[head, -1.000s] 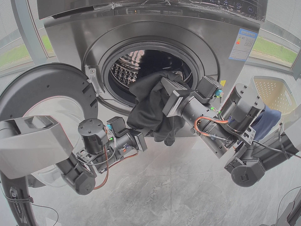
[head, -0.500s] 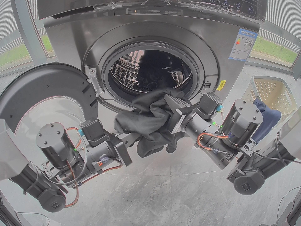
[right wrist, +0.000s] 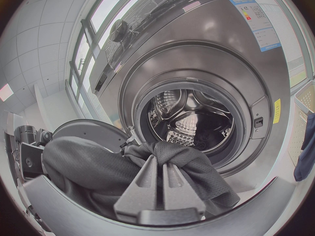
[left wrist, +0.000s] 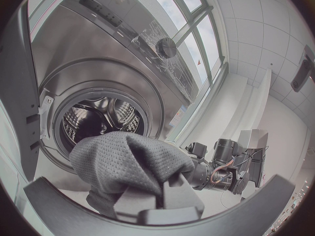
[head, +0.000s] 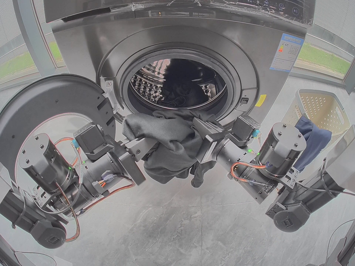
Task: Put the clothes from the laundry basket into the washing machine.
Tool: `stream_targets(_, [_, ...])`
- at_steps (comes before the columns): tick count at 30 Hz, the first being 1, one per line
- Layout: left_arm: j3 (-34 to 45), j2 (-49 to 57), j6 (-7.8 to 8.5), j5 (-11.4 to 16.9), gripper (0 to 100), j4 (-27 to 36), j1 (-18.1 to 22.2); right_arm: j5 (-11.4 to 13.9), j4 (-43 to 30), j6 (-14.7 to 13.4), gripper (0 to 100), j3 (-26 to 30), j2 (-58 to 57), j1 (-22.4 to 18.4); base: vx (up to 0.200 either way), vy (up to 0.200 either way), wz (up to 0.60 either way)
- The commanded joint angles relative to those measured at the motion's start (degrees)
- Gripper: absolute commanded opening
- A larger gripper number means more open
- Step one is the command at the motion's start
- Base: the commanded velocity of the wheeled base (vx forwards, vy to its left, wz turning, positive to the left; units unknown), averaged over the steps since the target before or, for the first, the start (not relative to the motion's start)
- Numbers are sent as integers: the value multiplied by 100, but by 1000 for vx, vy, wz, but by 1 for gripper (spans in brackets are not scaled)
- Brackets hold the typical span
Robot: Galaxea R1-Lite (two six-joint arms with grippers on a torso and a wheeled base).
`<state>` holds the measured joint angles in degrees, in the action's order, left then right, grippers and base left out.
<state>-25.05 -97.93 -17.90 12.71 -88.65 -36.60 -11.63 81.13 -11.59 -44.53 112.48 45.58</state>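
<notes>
The left tool (head: 148, 144) and right tool (head: 198, 124) each pinch an end of the dark garment (head: 170, 141), which sags left to right between them, just near of the drum (head: 177, 82) lying straight beyond

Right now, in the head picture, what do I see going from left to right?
Open washer door → left gripper → dark grey garment → right gripper → laundry basket.

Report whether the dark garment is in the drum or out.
Out: the dark garment hangs outside the drum, held by the left gripper and right gripper.
</notes>
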Motion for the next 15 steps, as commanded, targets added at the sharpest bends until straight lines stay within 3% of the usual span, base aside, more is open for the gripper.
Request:
stream_targets(1, [-35,81,-3,-6,0,-3,3,3,8,-1,0,94,28,3,0,0,0])
stream_targets(6, [-114,81,-21,-41,0,-3,3,3,43,-1,0,217,28,3,0,0,0])
stream_targets(7, [-123,81,-21,-50,0,6,12,3,52,-1,100,234,37,3,0,0,0])
stream_targets(15, [-325,19,-39,-103,0,6,74,12,43,52,100,674,37,-5,0,0,0])
